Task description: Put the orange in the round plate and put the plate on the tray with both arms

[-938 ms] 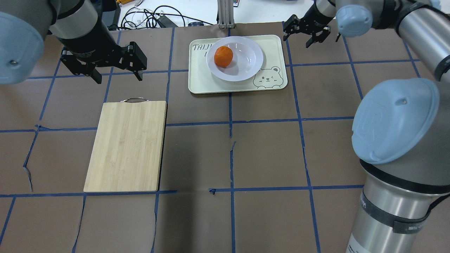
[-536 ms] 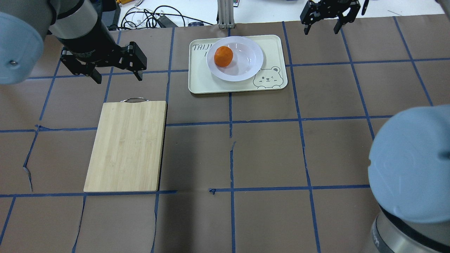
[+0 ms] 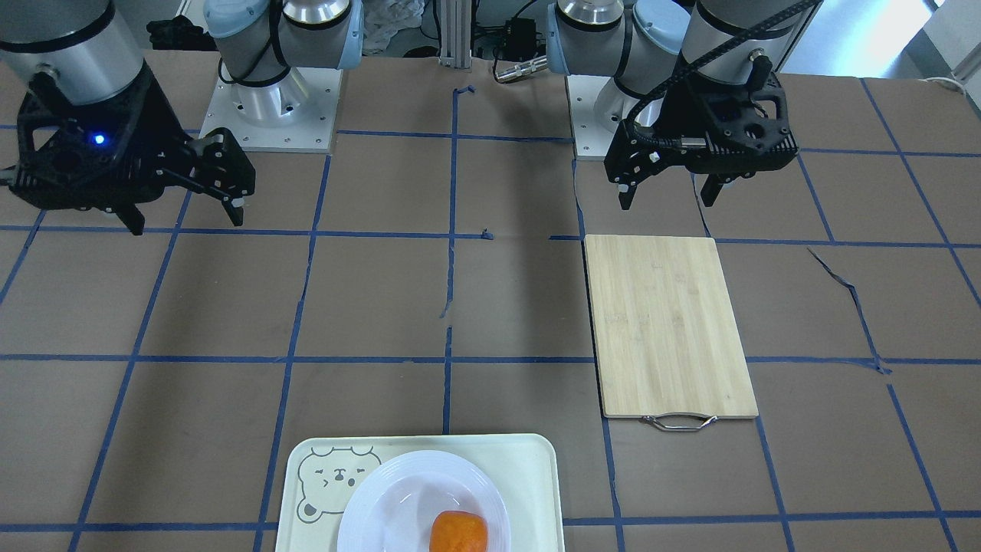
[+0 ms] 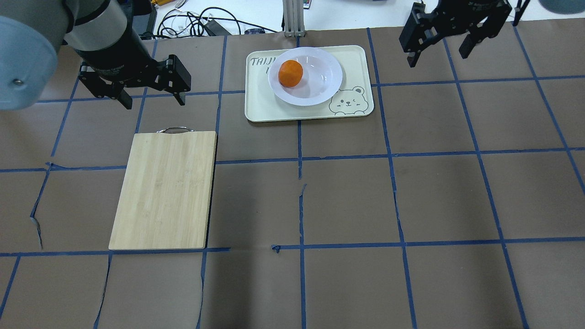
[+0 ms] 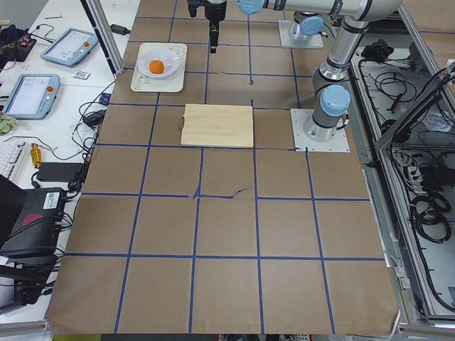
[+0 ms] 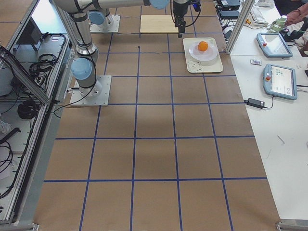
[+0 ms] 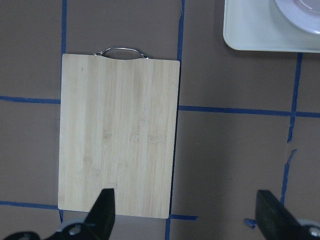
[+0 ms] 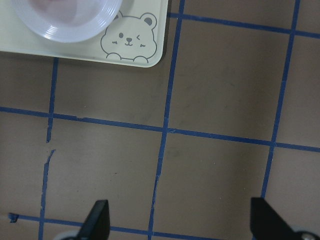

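Right tool [image 4: 438, 57] nearer now, left tool [image 4: 154, 103], both wide; one orange [image 4: 291, 73], one plate [image 4: 322, 80], one tray [image 4: 260, 107].

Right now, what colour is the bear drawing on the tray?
Grey: the bear drawing is a line sketch on the pale cream-green tray, clearest in the right wrist-mounted view.

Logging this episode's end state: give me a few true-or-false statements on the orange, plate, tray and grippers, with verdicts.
1. The orange lies in the plate. True.
2. The plate sits on the cutting board. False: it sits on the tray.
3. The left gripper is open and holds nothing. True.
4. The right gripper is shut on the plate. False: it is open, apart from plate and tray.
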Tool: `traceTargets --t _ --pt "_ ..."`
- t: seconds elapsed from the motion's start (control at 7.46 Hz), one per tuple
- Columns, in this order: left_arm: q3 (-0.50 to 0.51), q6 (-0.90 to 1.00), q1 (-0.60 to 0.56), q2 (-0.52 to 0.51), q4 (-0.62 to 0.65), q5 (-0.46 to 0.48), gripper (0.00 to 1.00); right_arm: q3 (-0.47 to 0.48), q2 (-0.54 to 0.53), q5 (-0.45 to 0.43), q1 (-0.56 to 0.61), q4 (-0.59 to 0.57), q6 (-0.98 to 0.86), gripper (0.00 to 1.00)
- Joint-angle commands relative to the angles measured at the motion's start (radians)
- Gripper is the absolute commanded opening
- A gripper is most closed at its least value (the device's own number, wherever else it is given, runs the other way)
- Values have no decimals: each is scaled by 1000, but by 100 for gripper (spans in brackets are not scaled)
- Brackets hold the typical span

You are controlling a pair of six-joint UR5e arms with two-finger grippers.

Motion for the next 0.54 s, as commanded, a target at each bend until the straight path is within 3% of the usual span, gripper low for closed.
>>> traceTargets --t 0.0,0.4 --pt "-1 0 0 0 0 1 100 90 -27 7 7 -120 1 100" --pt "-1 2 0 0 0 -2 100 87 -16 -5 -9 -152 1 100"
